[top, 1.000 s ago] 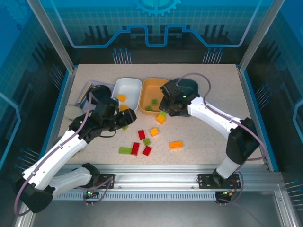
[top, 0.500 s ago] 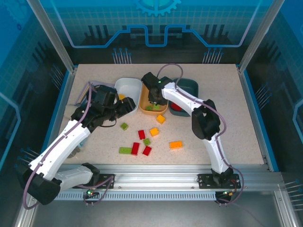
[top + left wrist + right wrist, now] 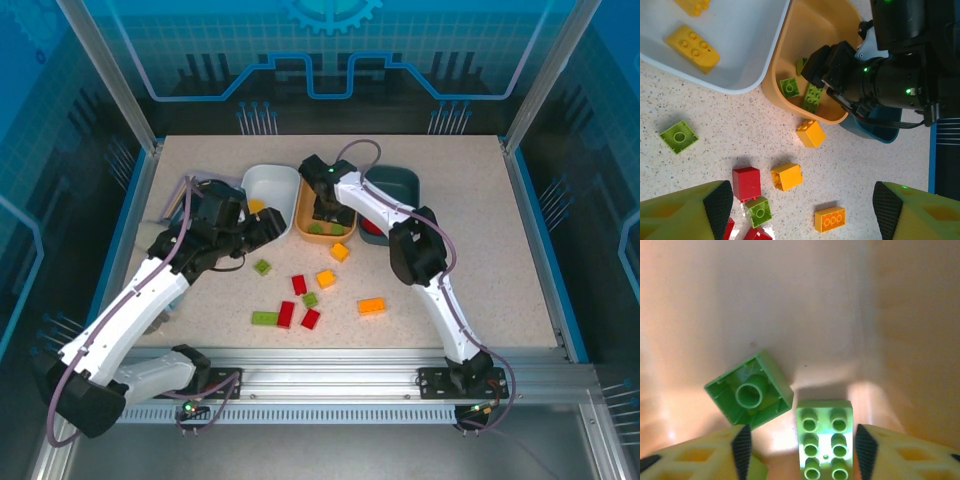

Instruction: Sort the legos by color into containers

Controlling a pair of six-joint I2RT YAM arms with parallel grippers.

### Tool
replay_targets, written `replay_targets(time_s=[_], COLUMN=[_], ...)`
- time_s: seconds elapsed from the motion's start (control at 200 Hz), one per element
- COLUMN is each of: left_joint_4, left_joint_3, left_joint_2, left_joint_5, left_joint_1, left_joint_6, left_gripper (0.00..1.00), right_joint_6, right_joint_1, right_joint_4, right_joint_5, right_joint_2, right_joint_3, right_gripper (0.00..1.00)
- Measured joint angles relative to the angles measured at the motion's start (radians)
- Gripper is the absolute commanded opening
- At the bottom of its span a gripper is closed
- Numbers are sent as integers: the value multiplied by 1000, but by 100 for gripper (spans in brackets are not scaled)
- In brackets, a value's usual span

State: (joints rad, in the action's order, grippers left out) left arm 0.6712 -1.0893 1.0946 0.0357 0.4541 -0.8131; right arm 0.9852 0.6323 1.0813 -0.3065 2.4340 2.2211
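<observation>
The teal tub [image 3: 879, 134] is partly hidden behind the black body of the right gripper [image 3: 800, 440], but a red brick can be made out inside it. The long green brick [image 3: 824, 440] is cut off by the lower edge of the right wrist view.

The right gripper sits low inside the orange tub [image 3: 900, 315]. Its fingers are parted a little wider than the long brick, which lies between them with a clear gap on one side. An upturned green square brick [image 3: 749, 391] lies just ahead of one finger.

The left gripper [image 3: 801, 192] hangs spread wide and holds nothing, above loose bricks [image 3: 786, 176]. The white tub [image 3: 740, 55], with two yellow bricks [image 3: 692, 46] inside, lies ahead of it to the left.
</observation>
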Motion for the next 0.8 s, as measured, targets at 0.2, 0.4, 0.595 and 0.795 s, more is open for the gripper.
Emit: replay_targets(time_s=[0.2, 0.4, 0.595, 0.795], left_joint_4=[6, 4, -11, -86], left_joint_3=[16, 21, 21, 12], left_joint_2=[-3, 15, 104, 269], left_joint_5=[-33, -84, -106, -93], left_joint_1=[0, 1, 43, 178], left_joint_6=[3, 10, 19, 90], left_gripper=[78, 77, 75, 76], right_joint_6=[2, -44, -160, -250], right_joint_1=[4, 23, 62, 39], right_joint_4=[8, -46, -279, -478], right_joint_5=[0, -12, 8, 150], right_joint_2=[-39, -262, -739, -1125], right_joint_3=[37, -17, -486, -1097], right_gripper=[66, 66, 72, 81])
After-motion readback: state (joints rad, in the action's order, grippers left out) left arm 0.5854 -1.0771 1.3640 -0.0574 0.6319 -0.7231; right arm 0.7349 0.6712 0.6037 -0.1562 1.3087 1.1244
